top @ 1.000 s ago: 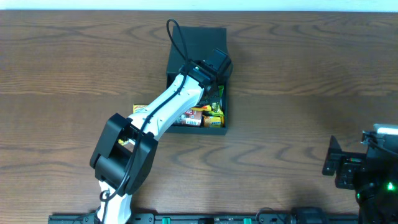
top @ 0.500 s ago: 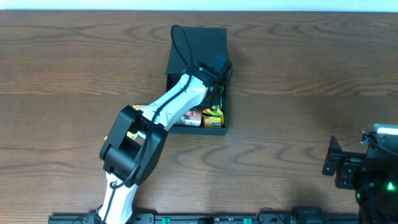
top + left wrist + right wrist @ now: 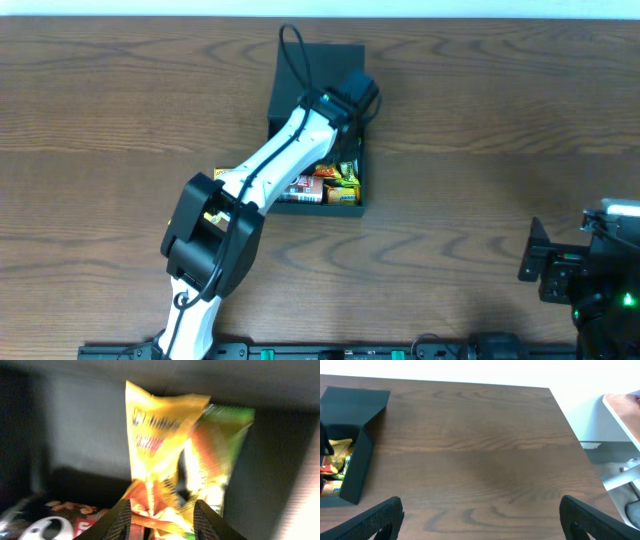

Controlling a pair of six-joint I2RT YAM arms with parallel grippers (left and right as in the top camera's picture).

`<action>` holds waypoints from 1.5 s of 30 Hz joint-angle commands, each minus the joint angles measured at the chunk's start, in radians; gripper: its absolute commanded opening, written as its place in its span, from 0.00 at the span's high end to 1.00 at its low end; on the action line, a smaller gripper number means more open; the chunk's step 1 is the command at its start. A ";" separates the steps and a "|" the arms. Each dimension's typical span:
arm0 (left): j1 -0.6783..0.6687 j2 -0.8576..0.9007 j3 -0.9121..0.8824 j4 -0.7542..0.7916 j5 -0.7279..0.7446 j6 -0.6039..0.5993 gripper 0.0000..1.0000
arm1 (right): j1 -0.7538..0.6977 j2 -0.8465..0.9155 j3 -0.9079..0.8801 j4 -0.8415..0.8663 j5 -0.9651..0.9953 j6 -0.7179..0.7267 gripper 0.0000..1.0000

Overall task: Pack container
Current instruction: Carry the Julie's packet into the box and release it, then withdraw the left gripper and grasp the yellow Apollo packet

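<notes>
As the left gripper [image 3: 162,519] has edged toward the far wall of the teal container [image 3: 318,62], which sits mid-table with its lid open, a grasp appears imminent. Its fingers stand narrow about a yellow snack packet [image 3: 157,435]; an actual grip cannot be confirmed. The right gripper [image 3: 480,516] is spread wide, well apart.

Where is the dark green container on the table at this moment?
In the overhead view, the container lies open at the far middle of the table, with the left gripper inside it and snack packets in its near end.
</notes>
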 commanded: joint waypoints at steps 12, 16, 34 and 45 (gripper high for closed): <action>0.101 -0.084 0.528 -0.414 -0.410 0.053 0.64 | -0.003 -0.003 0.005 0.001 0.004 -0.003 0.01; 0.206 -0.098 0.525 -0.541 -0.418 0.203 0.64 | -0.003 -0.003 0.005 0.011 0.004 -0.006 0.01; 0.369 -0.336 -0.015 -0.572 -0.412 0.281 0.75 | 0.090 -0.003 0.005 0.010 0.101 -0.013 0.01; 0.420 -0.664 -0.612 -0.263 -0.166 0.519 0.46 | 0.200 -0.003 0.005 0.003 0.111 -0.002 0.01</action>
